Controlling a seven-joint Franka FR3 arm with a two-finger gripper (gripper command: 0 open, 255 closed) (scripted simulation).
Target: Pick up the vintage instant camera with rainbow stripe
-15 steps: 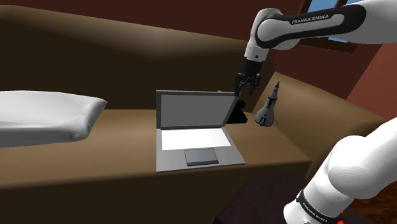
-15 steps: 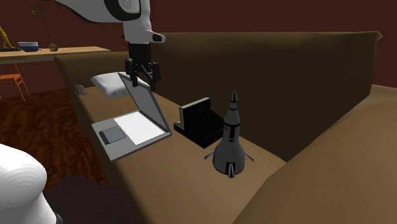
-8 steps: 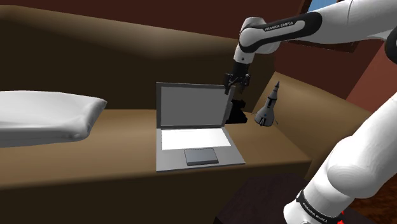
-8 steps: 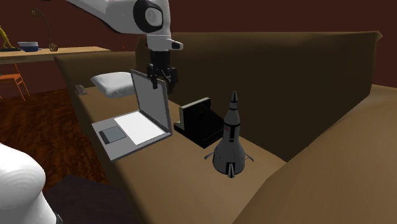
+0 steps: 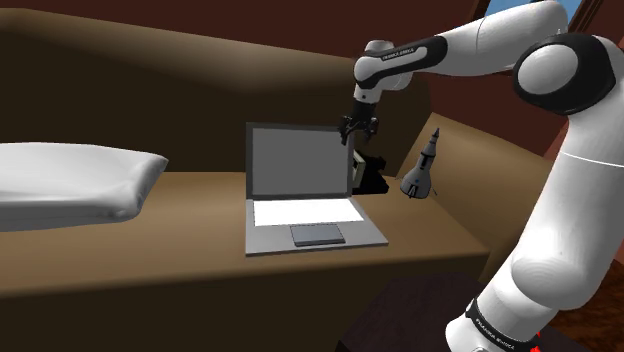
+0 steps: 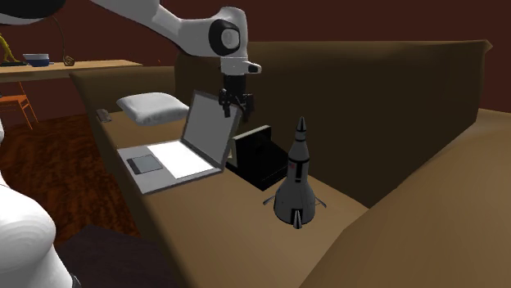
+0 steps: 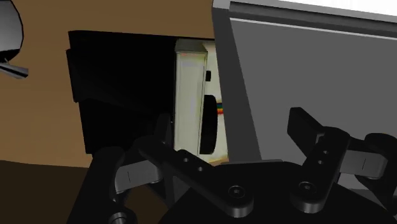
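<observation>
A white pillow [image 5: 75, 185] lies well off from the pincer [image 5: 355, 137]. The open laptop [image 5: 300, 180] stands with its lid's top corner right beneath the released, spread pincer. The black instant camera [image 5: 372, 175] sits just below, behind the lid, with a rocket model [image 5: 422, 170] beyond.

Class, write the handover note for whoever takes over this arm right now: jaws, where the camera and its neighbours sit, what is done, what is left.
Gripper: jaws open, holding nothing, hanging above the top corner of the laptop lid, on the camera's side.
Camera: on the brown surface, close behind the open laptop's lid, between the laptop and the rocket; nothing touches it from above.
Done: approach only, no grasp yet.
Left: probably shift clear of the lid, lower over the camera, shut the jaws on it, lift.
</observation>
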